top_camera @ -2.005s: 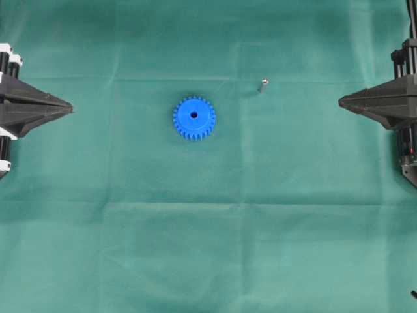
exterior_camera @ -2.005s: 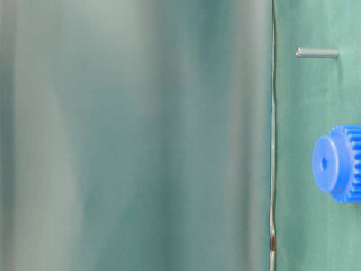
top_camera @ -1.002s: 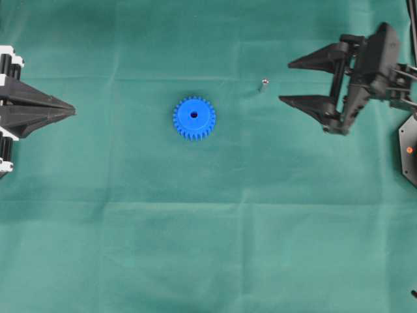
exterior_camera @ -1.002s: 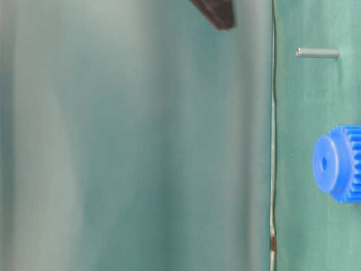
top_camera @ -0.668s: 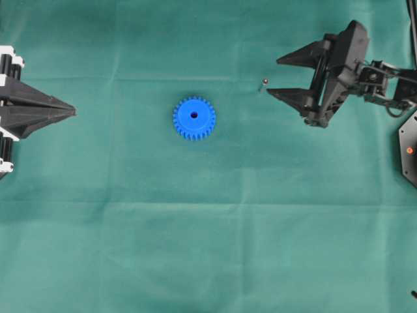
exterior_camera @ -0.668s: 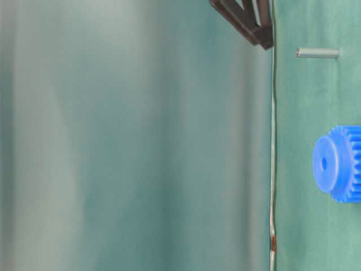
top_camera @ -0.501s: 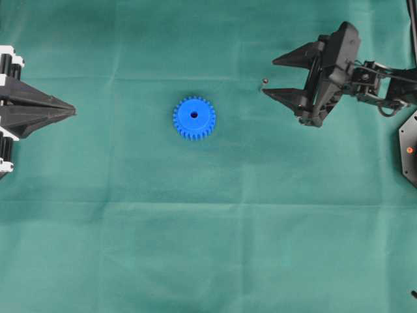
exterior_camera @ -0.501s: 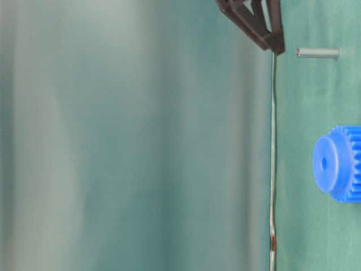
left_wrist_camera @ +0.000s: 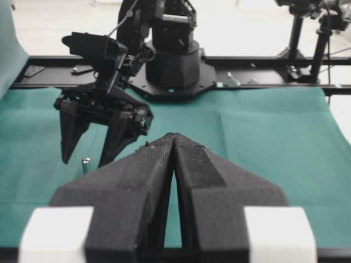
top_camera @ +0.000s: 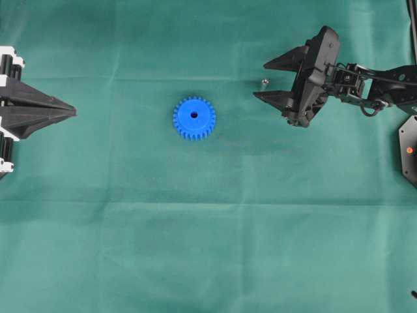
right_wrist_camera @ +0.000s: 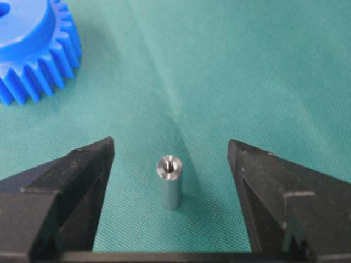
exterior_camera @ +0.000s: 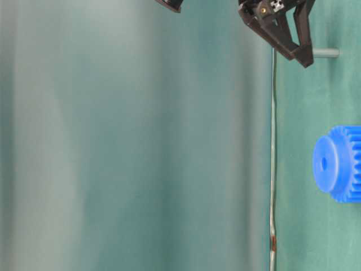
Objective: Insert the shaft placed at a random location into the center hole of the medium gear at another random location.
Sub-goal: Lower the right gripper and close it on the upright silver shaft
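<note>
Right jaws spread around the upright shaft

Our right gripper [right_wrist_camera: 170, 164] tilts down, jaws wide apart, gripping nothing; the shaft [right_wrist_camera: 169, 182] stands between them on the table [top_camera: 208, 228], the medium gear [top_camera: 194, 118] beyond. Our left gripper [top_camera: 68, 112] rests closed.

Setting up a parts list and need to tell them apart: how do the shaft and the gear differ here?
The shaft is bare silvery metal; the medium gear is bright blue. The shaft is a slim smooth pin standing on end, the gear a far wider toothed disc lying flat. Both rest on the green cloth, apart and ungripped.
</note>
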`<state>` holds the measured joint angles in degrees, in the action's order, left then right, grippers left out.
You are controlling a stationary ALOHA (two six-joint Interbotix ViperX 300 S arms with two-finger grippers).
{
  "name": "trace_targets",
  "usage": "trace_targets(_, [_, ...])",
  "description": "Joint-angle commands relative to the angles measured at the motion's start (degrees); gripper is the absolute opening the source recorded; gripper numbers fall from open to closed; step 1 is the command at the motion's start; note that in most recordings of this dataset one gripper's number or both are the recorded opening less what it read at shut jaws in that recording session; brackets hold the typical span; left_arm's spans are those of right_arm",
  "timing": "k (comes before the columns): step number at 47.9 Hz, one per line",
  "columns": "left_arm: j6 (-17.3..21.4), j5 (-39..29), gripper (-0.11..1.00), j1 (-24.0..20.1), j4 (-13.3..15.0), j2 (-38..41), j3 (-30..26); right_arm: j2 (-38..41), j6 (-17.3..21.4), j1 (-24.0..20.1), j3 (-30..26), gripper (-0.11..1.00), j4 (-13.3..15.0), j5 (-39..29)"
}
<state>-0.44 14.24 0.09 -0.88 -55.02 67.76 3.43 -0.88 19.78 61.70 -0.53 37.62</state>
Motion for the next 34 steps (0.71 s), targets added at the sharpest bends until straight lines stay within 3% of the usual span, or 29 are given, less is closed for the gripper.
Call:
trace_targets(1, [0.00,-0.09,0.00,-0.09,-0.09,0.44,-1.32,-0.62,-0.79,0.26,-0.88,0.82,-0.18,1.05])
trace_targets(6, [0.00,-0.26,0.00,-0.09,-0.09,0.44,-1.32,-0.62,-0.79,0.26,-0.79,0.81,-0.26,1.05])
trace_targets(9, [0.00,-0.26,0.00,-0.09,-0.18,0.44,-1.32,-0.62,-0.79,0.35,-0.70,0.75,-0.26,1.05])
trace_targets(19, [0.00,-0.26,0.00,-0.09,-0.09,0.44,-1.32,-0.62,-1.05,0.26,-0.53,0.19,0.00,0.79])
trace_targets(21, [0.00,-0.26,0.00,-0.09,-0.09,0.44,-1.32,-0.62,-1.05,0.26,-0.44,0.12,0.00,0.79])
trace_targets(34, [0.00,-0.26,0.00,-0.09,-0.09,0.44,-1.32,-0.70,-1.05,0.26,-0.62,0.12,0.00,0.62])
